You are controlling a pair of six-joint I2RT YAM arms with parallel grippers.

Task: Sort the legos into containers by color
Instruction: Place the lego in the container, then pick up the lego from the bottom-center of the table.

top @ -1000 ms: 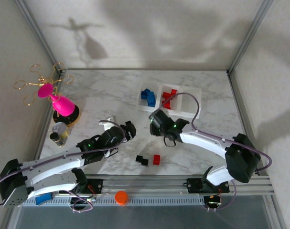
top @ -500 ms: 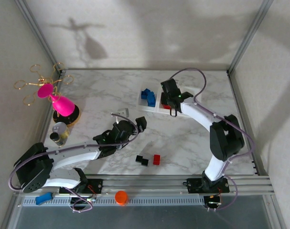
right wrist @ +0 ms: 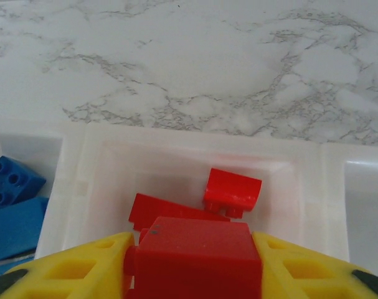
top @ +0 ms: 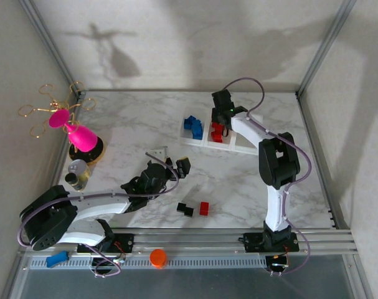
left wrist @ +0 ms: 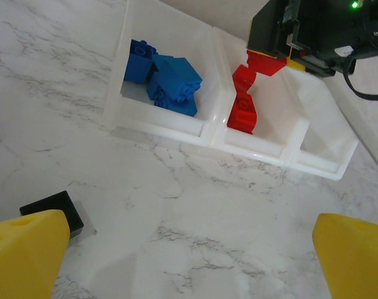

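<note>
Red brick (right wrist: 198, 255) up in the air, pinched between the yellow fingers (right wrist: 111, 246) of the right claw (top: 221, 115), and it hangs right over the middle bin of the containers (left wrist: 170, 128). That's a narrow grip, with the pads snug on both sides of the brick. Below it in that middle bin lie more red bricks (right wrist: 232, 190), a couple of them overlapping. In the bin to its left, seen from the arms, blue bricks (left wrist: 167, 81) are heaped together. The three bins sit joined in a row toward the far side of the marble desk (top: 126, 124).

Nearer the arms, on the open desk, there are black bricks (top: 185, 209) touching each other. A loose red brick (top: 204, 208) sits just beside them on the right.

The left claw (top: 171, 159) hovers over the desk between those strays and the bins. Its jaws are spread wide with nothing between them. In its wrist view a single black brick (left wrist: 51, 212) lies on the marble just by one yellow finger.

Over at the left edge stands a pink cup (top: 83, 137). An orange ball (top: 157, 256) rests on the rail at the near edge.
</note>
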